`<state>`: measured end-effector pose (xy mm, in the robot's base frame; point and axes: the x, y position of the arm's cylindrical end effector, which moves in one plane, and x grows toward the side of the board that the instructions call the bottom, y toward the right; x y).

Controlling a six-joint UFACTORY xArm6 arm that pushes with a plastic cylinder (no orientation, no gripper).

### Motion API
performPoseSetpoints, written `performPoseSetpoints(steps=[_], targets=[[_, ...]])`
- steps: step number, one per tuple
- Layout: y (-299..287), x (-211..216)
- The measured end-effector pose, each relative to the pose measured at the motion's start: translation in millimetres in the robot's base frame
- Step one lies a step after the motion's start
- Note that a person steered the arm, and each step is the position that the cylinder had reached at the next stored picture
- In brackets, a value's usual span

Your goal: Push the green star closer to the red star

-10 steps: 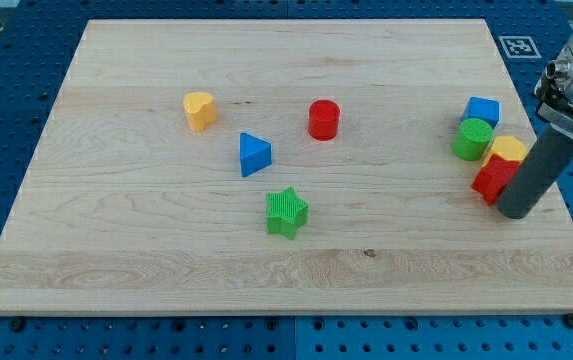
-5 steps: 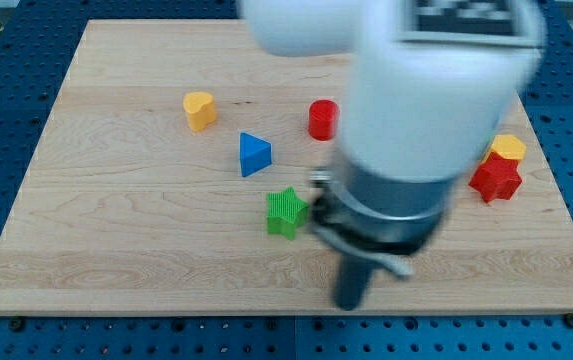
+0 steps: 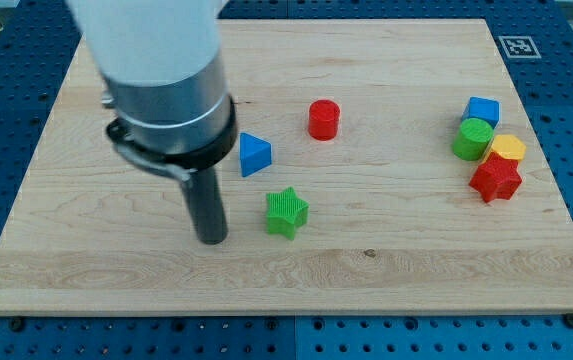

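The green star [image 3: 286, 212] lies near the middle of the wooden board [image 3: 366, 280]. The red star [image 3: 495, 178] lies far to the view's right, touching a yellow block [image 3: 507, 149]. My tip [image 3: 211, 240] rests on the board just left of the green star, a short gap apart from it. The arm's wide body rises above the tip toward the view's top left and hides the yellow block that lay there.
A blue triangle [image 3: 254, 154] sits just above the green star. A red cylinder [image 3: 323, 119] lies up and right of it. A green cylinder [image 3: 473, 138] and a blue block [image 3: 482, 110] cluster by the red star near the right edge.
My tip has swept from the view's right edge, along the bottom of the board, to the left side of the green star. The blocks have not moved.
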<state>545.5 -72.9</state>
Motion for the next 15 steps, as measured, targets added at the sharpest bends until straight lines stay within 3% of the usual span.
performPoseSetpoints(steps=[5, 9, 13, 15], targets=[[61, -5], [177, -5], [195, -6], [195, -49]])
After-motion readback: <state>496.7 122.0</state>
